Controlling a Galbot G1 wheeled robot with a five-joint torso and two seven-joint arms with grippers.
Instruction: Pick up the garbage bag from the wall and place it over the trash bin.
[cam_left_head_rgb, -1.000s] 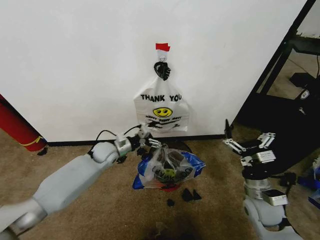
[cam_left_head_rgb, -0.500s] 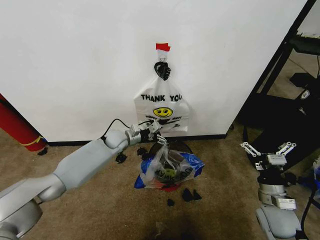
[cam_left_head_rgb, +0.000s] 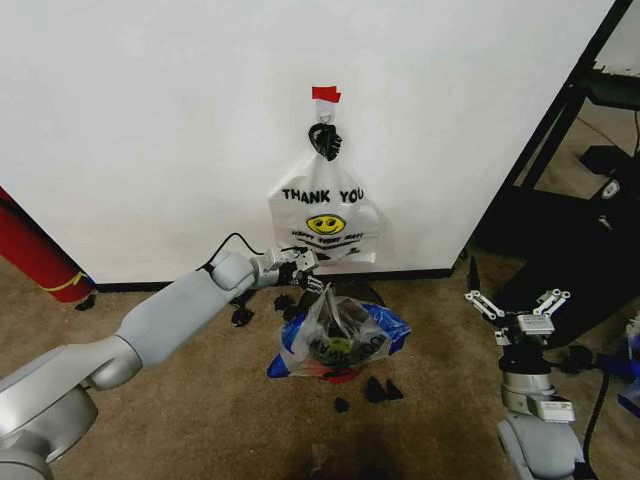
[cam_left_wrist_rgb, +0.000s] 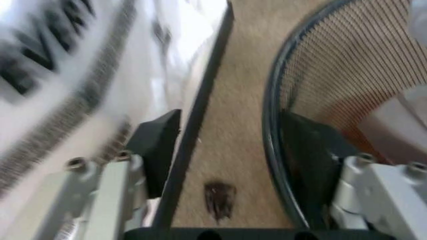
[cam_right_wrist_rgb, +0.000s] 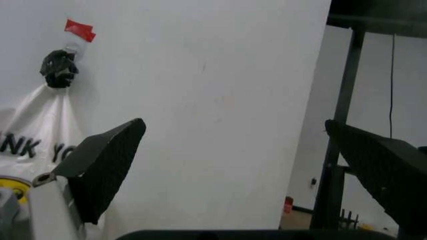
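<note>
Head view: garbage bag (cam_left_head_rgb: 340, 340) over trash bin (cam_left_head_rgb: 352, 296).

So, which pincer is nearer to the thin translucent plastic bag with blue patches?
The left pincer, just above the bag rim by the wall. The right pincer hangs open far to the right.
</note>
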